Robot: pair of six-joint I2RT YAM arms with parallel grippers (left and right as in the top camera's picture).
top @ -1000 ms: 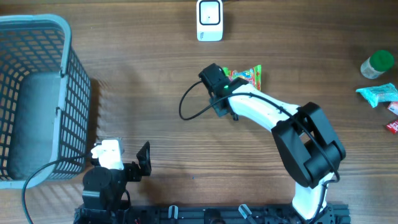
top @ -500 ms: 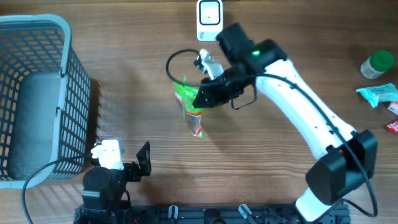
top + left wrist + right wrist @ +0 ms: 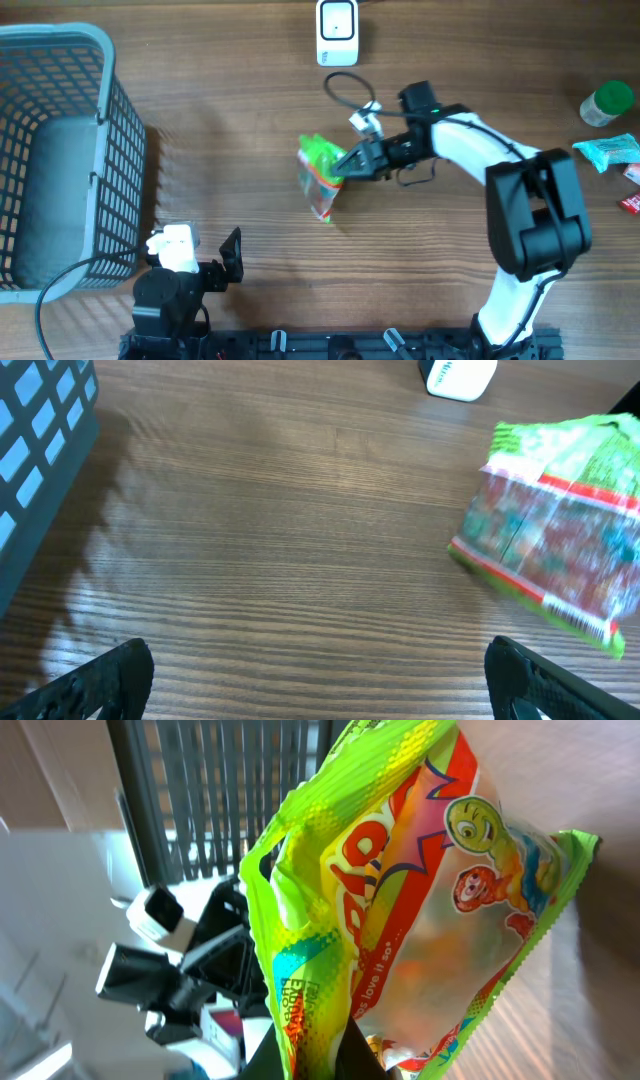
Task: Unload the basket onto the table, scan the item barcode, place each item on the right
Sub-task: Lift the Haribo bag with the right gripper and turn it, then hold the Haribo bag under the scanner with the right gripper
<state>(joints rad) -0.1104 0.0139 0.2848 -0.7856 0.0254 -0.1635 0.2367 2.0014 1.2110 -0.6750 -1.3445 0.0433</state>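
The item is a green and red candy bag (image 3: pixel 320 180), held up over the middle of the table, below and left of the white scanner (image 3: pixel 337 32) at the far edge. My right gripper (image 3: pixel 349 162) is shut on the bag's right edge. In the right wrist view the bag (image 3: pixel 420 890) fills the frame, its green seam pinched between the dark fingers (image 3: pixel 368 1058). The left wrist view shows the bag (image 3: pixel 560 550) at the right and the scanner (image 3: pixel 458 375) at the top. My left gripper (image 3: pixel 320 668) rests open near the front edge with only bare wood between its fingers.
A blue-grey mesh basket (image 3: pixel 60 150) stands at the left, and its corner shows in the left wrist view (image 3: pixel 40 440). At the right edge sit a green-lidded bottle (image 3: pixel 607 103), a teal packet (image 3: pixel 610 150) and small red packets (image 3: pixel 631 203).
The right arm lifted the bag from just below the scanner and swung it left to the table's middle, then drew its wrist back to the right. The left arm has not moved.
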